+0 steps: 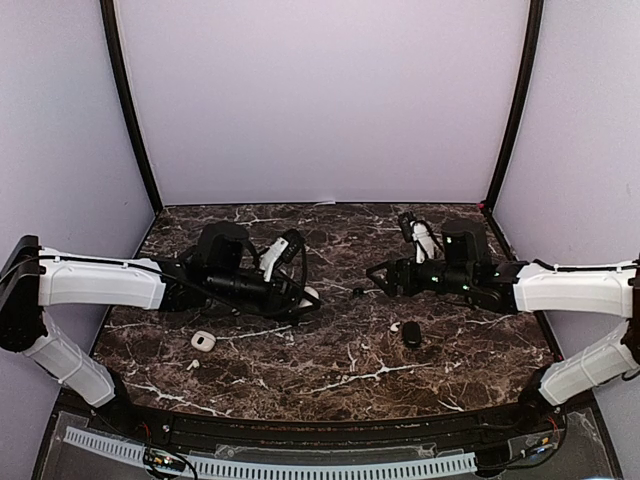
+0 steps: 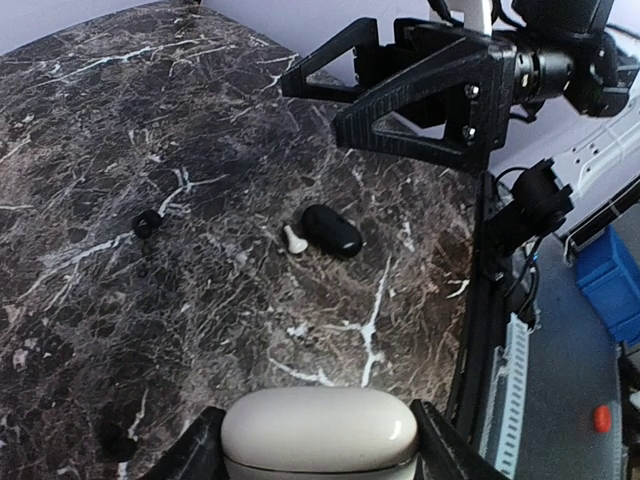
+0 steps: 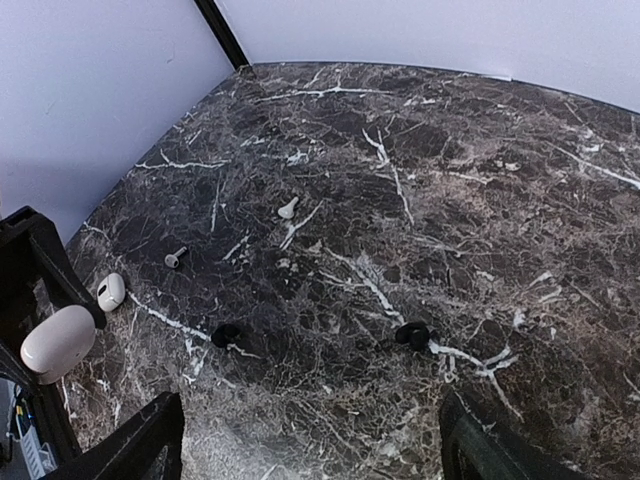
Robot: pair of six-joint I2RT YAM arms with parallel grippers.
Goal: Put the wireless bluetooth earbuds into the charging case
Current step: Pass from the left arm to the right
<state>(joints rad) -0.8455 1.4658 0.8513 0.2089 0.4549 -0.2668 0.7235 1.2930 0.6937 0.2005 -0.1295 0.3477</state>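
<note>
We see marble table, two white earbuds lying apart, two black earbuds nearer us, white case gripped far left, our fingers spread wide.

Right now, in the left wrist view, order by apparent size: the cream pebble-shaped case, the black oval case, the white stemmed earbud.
1. Cream pebble-shaped case, largest, but nearest the camera, so true size unsure.
2. Black oval case.
3. White stemmed earbud, smallest.

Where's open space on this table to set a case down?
Bare: the table's back strip by the wall, and front middle between loose white case and black case. Crowded: between left gripper and right gripper, among black earbuds.
</note>
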